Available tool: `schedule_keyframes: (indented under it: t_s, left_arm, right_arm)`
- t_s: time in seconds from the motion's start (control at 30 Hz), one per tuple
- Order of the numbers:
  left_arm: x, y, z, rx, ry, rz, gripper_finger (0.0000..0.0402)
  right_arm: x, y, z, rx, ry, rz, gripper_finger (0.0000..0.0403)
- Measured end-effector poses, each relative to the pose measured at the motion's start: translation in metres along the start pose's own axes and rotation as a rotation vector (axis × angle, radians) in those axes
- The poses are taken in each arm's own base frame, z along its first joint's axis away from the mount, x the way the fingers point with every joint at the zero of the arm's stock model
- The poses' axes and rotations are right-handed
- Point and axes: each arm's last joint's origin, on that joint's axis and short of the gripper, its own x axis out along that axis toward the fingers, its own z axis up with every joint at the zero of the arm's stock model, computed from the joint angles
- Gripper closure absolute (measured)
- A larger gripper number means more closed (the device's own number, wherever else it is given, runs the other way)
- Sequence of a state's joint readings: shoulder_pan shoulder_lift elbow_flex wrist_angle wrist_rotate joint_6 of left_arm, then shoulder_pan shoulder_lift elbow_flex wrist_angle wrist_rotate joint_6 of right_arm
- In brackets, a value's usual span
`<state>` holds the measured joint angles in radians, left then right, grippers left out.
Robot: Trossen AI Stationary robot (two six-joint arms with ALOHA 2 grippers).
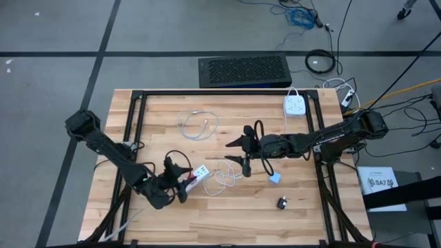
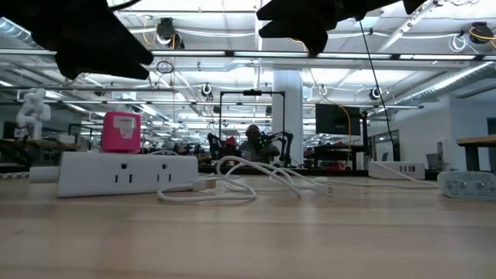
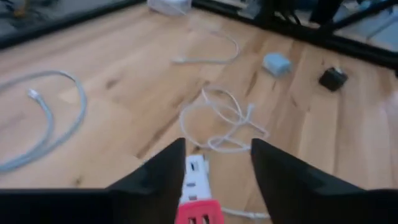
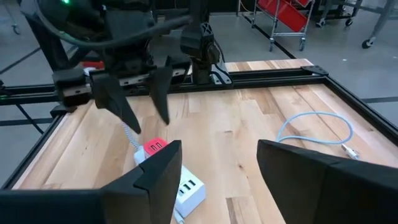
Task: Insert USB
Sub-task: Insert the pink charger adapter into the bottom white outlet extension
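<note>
A white power strip point(image 1: 201, 171) lies flat on the wooden table, with a pink block point(image 2: 120, 132) standing on one end. A loose white USB cable point(image 1: 222, 181) lies coiled beside it, its plug end point(image 2: 203, 184) resting on the table near the strip. My left gripper point(image 1: 182, 182) is open and hovers above the strip's pink end point(image 3: 198, 211), one finger on either side, clear of it. My right gripper point(image 1: 234, 153) is open too. It hangs above the table just beyond the cable and looks toward the strip point(image 4: 177, 180).
A small blue adapter point(image 1: 275, 178) and a black adapter point(image 1: 282, 202) lie toward the right near side. A second white power strip point(image 1: 295, 105) sits at the far edge, and a pale looped cable point(image 1: 198, 125) lies far left of centre. Black frame rails point(image 1: 318, 124) border the table.
</note>
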<state>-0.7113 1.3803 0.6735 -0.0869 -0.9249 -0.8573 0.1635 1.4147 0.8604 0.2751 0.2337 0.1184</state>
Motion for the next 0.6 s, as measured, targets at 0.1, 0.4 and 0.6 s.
schedule_keyframes:
  t_s: [0.1, 0.4, 0.6]
  left_arm:
    - [0.008, -0.001, -0.009, 0.008, 0.051, 0.0, 0.0294]
    - [0.036, -0.002, -0.035, -0.005, 0.119, 0.075, 0.0391]
    - [0.041, -0.001, -0.045, 0.014, 0.128, 0.094, 0.0398]
  right_arm:
    - [0.0, 0.0, -0.001, -0.003, 0.012, -0.002, 0.0233]
    - [0.0, -0.001, -0.004, -0.01, 0.043, -0.007, 0.0376]
    - [0.0, -0.001, -0.007, -0.002, 0.073, -0.011, 0.0395]
